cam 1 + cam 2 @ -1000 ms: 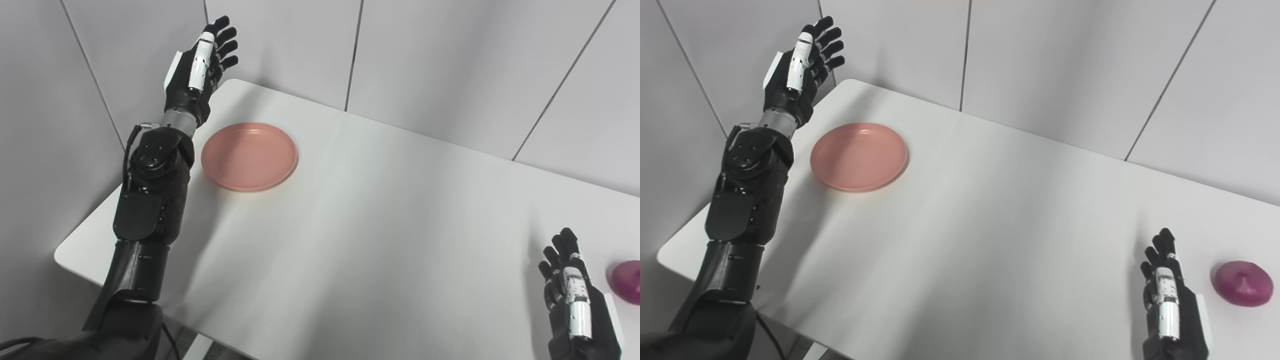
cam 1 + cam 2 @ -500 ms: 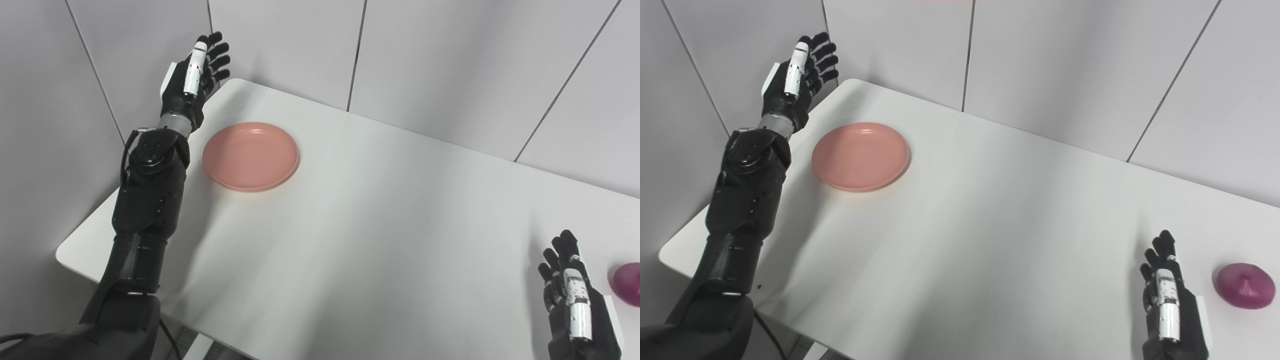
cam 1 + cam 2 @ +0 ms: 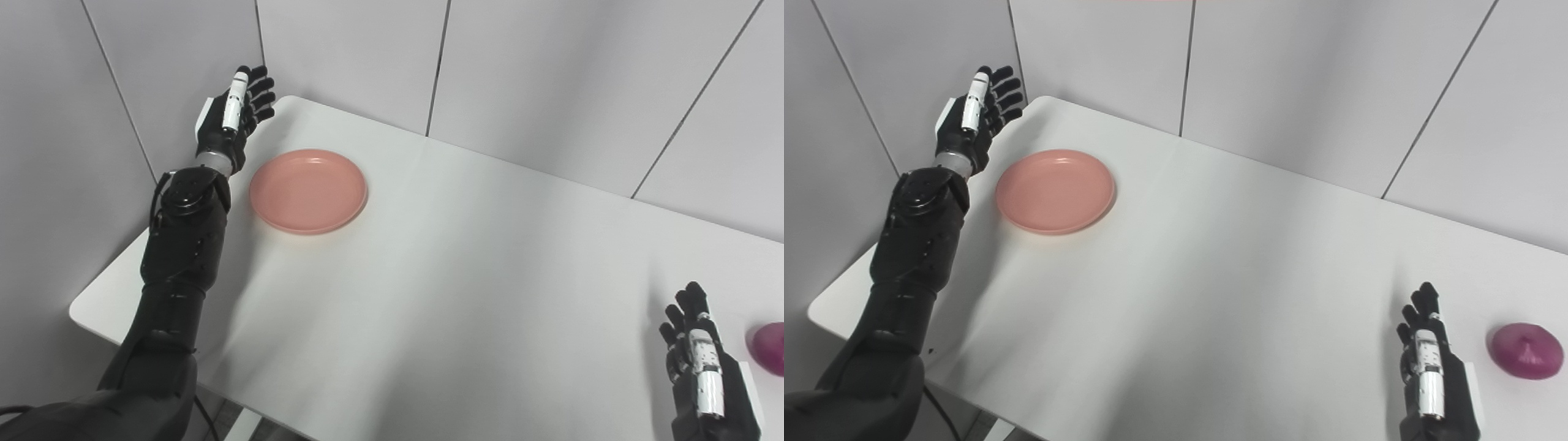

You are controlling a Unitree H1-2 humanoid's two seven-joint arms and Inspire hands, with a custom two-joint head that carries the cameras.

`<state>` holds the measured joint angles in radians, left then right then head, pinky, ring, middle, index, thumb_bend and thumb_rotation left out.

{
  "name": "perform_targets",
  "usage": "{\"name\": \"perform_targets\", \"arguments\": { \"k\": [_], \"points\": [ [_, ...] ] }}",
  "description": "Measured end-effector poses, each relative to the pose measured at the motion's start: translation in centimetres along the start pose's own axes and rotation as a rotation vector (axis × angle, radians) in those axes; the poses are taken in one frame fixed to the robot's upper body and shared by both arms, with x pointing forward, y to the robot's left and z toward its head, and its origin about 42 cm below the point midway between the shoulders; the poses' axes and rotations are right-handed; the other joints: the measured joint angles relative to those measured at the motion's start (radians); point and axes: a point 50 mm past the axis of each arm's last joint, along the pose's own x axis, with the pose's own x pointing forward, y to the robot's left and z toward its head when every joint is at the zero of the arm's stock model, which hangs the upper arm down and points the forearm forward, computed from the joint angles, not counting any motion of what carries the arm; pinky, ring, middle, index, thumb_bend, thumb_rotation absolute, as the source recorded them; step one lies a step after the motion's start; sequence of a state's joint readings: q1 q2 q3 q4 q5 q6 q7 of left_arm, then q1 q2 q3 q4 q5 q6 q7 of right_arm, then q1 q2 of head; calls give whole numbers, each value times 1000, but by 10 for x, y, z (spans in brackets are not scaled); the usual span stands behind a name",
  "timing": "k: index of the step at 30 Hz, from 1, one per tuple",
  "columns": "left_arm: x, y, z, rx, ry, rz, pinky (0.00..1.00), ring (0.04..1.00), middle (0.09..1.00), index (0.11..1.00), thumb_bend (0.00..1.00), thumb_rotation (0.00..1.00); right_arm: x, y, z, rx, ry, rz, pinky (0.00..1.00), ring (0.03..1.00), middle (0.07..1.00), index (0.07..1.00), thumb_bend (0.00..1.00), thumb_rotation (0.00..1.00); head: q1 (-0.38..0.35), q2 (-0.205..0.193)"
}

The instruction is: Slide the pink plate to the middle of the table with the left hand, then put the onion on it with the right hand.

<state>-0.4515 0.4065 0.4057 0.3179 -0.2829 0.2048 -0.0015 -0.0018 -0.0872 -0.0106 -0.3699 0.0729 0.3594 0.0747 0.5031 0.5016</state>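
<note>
Both hands are empty, with the pink plate beside the left one and the onion beside the right one.

The left hand [image 3: 971, 125] is held up at the far left corner of the white table [image 3: 1225, 263], its fingers spread apart and holding nothing; it does not touch the pink plate [image 3: 1055, 191], which lies flat on the table just to the right of this hand and a little nearer to the robot. The right hand [image 3: 1433, 373] is low at the near right side of the table, fingers straight and slightly apart, also holding nothing. The purple onion [image 3: 1525, 351] sits on the table just to the right of this hand, close to it but not touching. The two hands are well apart.
</note>
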Motion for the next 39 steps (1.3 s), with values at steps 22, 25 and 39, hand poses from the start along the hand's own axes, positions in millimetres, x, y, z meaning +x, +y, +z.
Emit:
{"name": "perform_targets", "arguments": {
  "k": [22, 25, 39],
  "points": [
    [11, 18, -22, 17, 77, 58, 837, 849, 843, 824, 271, 1000, -3, -3, -2, -14, 9, 2, 1000, 1000, 1000, 1000, 0, 1000, 5, 6],
    [11, 23, -23, 22, 80, 67, 831, 847, 841, 818, 273, 1000, -3, -3, -2, -15, 9, 5, 1000, 1000, 1000, 1000, 0, 1000, 5, 5],
    [11, 30, -36, -11, 108, 78, 807, 817, 811, 786, 301, 1000, -3, -3, -1, -5, 5, 7, 1000, 1000, 1000, 1000, 0, 1000, 3, 6]
  ]
}}
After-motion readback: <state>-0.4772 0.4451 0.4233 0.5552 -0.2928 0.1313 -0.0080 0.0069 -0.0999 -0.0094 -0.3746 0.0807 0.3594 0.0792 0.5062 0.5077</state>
